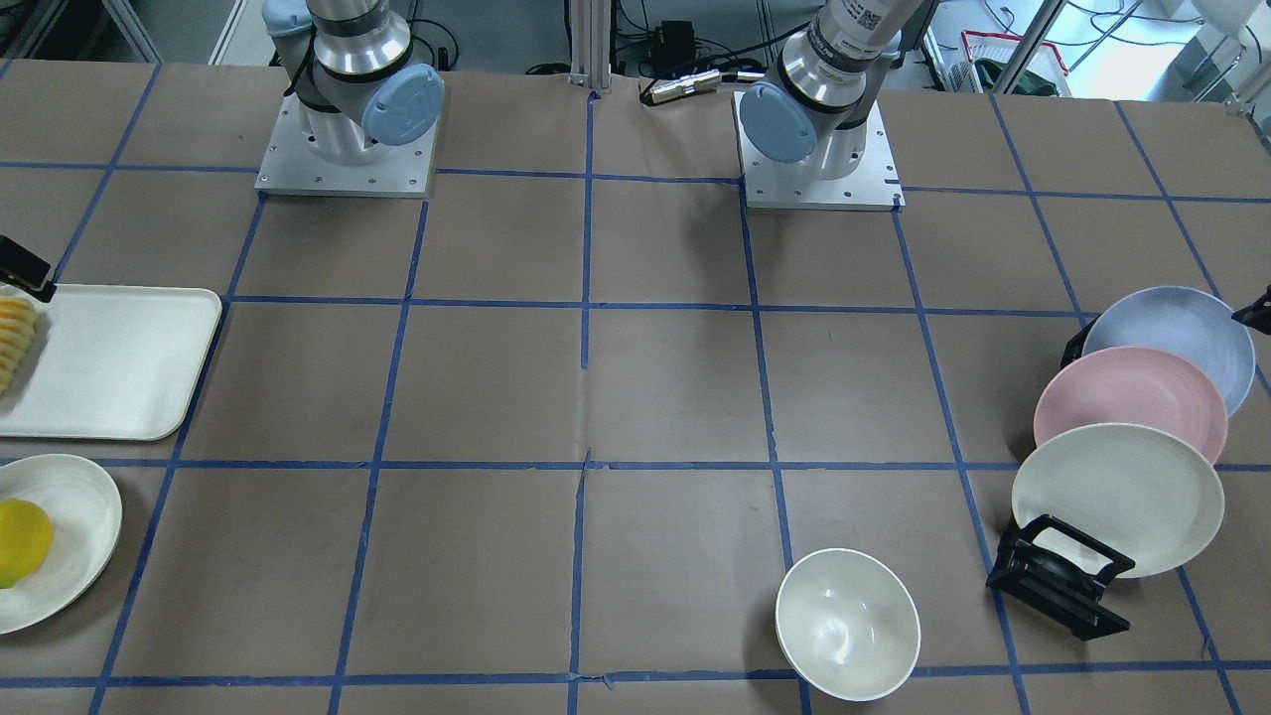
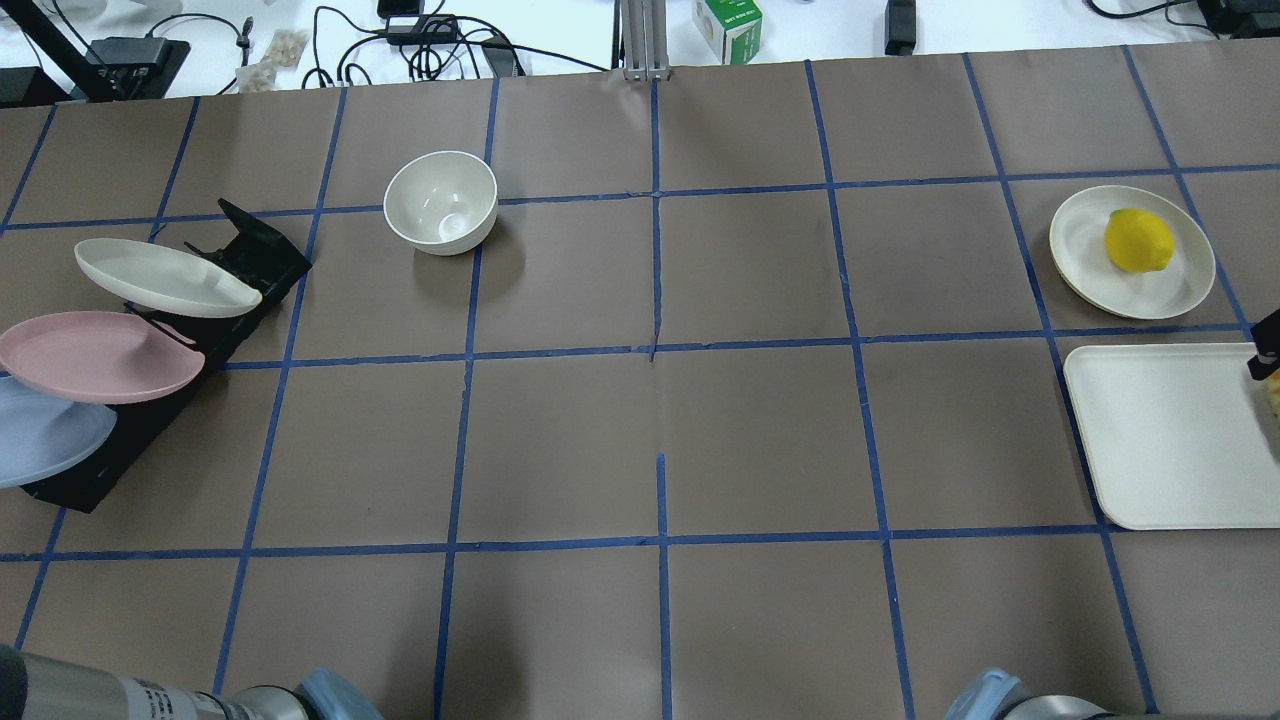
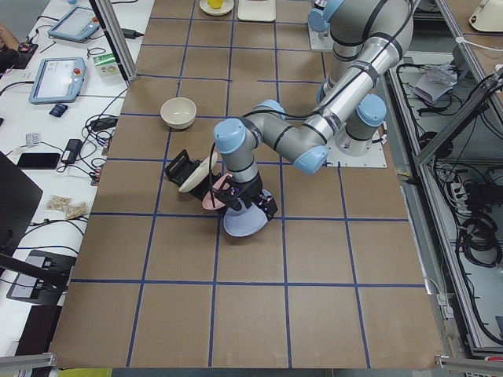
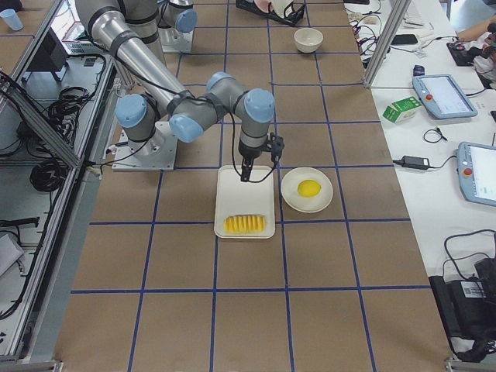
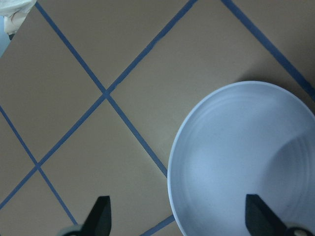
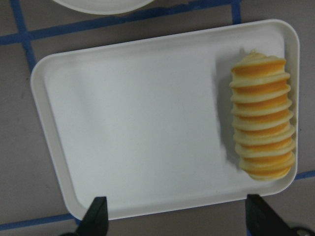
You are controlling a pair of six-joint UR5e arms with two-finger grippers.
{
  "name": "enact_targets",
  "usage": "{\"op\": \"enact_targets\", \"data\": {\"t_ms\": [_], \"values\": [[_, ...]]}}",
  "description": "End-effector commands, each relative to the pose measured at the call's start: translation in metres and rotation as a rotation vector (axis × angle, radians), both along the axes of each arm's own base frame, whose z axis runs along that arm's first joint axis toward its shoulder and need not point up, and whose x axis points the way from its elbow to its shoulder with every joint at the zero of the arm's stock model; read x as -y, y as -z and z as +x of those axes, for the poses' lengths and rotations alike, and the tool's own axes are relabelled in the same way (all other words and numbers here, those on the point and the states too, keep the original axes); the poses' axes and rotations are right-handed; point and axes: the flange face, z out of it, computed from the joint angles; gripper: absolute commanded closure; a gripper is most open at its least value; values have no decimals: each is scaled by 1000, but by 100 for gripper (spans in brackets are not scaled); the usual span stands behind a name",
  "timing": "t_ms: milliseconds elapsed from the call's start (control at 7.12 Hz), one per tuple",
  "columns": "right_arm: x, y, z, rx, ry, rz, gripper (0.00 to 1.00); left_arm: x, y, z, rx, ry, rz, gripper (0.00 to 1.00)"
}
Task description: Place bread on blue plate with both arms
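At the table's left end a black rack (image 2: 150, 420) held three plates leaning in a row: a cream plate (image 2: 165, 278) farthest from the robot, a pink plate (image 2: 95, 355) in the middle, and the blue plate (image 2: 45, 430) in the slot nearest the robot, tilted like the others. The left gripper (image 5: 179, 216) hung over the blue plate with its jaws spread wide. In the wrist view one fingertip (image 5: 258, 219) lay over the plate's face and the other stood outside the rim, over the brown table (image 2: 760, 440). Whether either finger touched the plate could not be told.

Further right, a cream bowl (image 2: 440, 200) stood upright on the far side of the table, well apart from the rack.

Near the right end, a small cream dish (image 2: 1085, 260) carried a yellow lemon (image 2: 1138, 240). Just beside it, on the robot's side, lay a white tray (image 2: 1160, 440). The bread (image 6: 263, 118) rested on the tray's outermost end, close along its short edge. Its long axis ran across the tray's width, pointing from the robot's side toward the operators' side, with its ridged slices stacked along that line. The right gripper (image 6: 178, 214) hovered above the tray's opposite end, jaws wide apart and holding nothing, clear of the bread.
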Motion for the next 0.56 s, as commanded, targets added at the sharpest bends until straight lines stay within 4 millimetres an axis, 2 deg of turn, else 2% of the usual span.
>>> {"op": "enact_targets", "data": {"t_ms": [0, 140, 281, 421], "values": [[3, 57, -53, -52, -7, 24, 0, -15, 12, 11, -13, -24, 27, 9], [7, 74, -64, -65, -18, 24, 0, -17, 15, 13, -18, -28, 34, 10], [0, 94, -81, -51, 7, 32, 0, -18, 28, 10, -38, -33, 38, 10], [-2, 105, -91, -46, -11, 35, 0, -19, 37, 7, -42, -34, 38, 15]]}}
